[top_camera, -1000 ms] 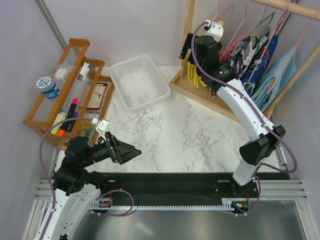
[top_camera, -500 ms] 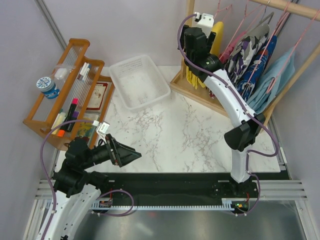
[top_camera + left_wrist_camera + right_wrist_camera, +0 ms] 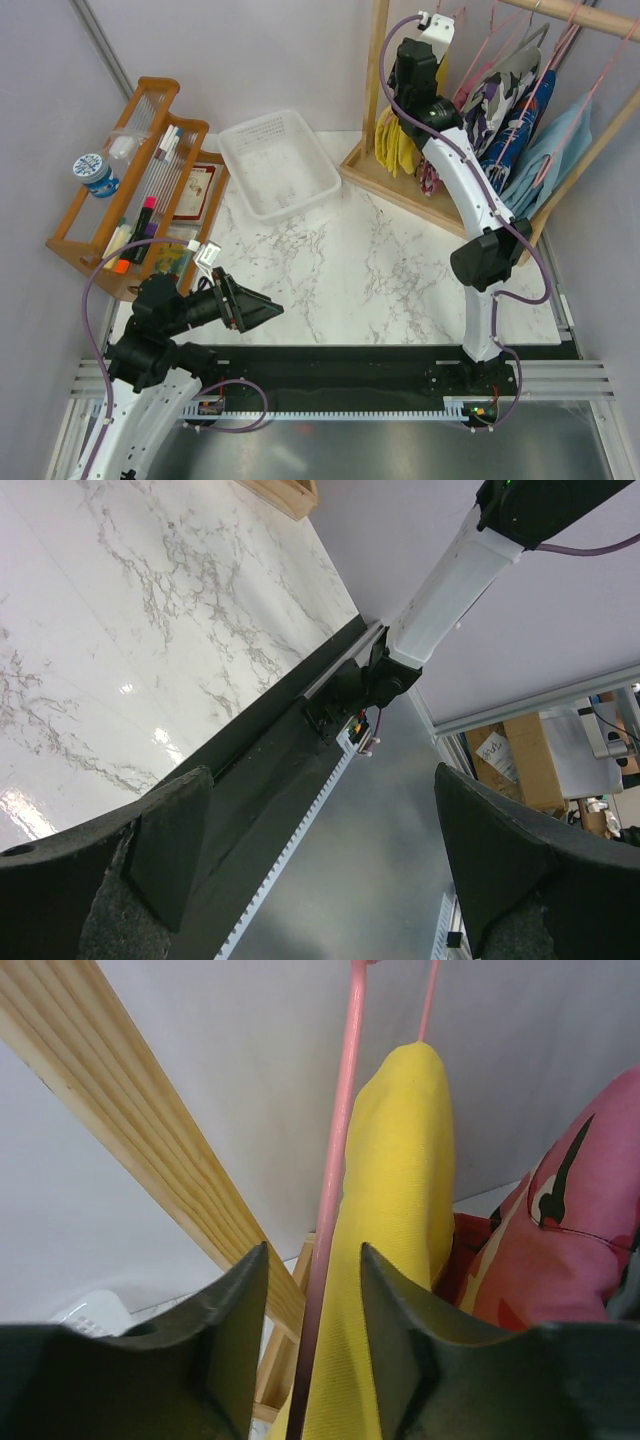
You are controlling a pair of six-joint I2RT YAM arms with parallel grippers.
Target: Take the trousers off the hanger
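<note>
Marble table (image 3: 330, 260) | right claw (image 3: 312, 1255) parted around pink hanger (image 3: 340, 1110), beside yellow trousers (image 3: 400, 1210); left claw (image 3: 320, 780) agape, far from hanger

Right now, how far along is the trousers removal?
Nothing is off yet: the yellow trousers and the pink camouflage trousers hang at the rack. The right tool, open, straddles the pink hanger beside the yellow pair. The left tool idles open. Both removals remain.

My left gripper (image 3: 320, 800) is spread wide; between the fingers: table (image 3: 150, 610), black rail (image 3: 265, 780), right arm base (image 3: 400, 665).
</note>
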